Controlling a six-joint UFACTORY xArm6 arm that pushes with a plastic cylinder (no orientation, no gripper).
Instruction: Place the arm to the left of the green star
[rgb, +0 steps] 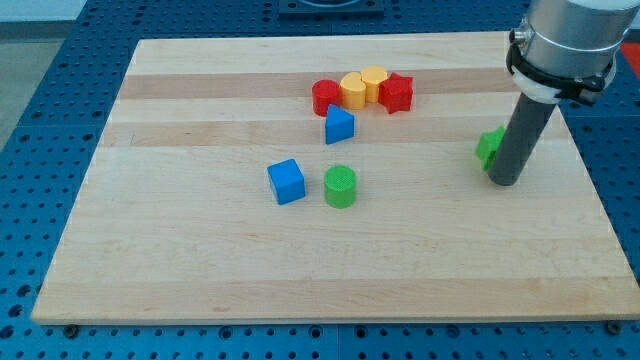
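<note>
The green star (489, 147) lies on the wooden board (200, 260) at the view's right, partly hidden behind my rod. My tip (503, 181) rests on the board just right of and slightly below the star, touching or nearly touching it. The rod rises from the tip to the grey arm at the view's top right.
A green cylinder (340, 186) and a blue cube (286, 181) sit near the middle. A blue triangular block (339, 125) lies above them. At the top, a red cylinder (326, 97), two yellow blocks (362, 86) and a red star (396, 92) cluster in a row.
</note>
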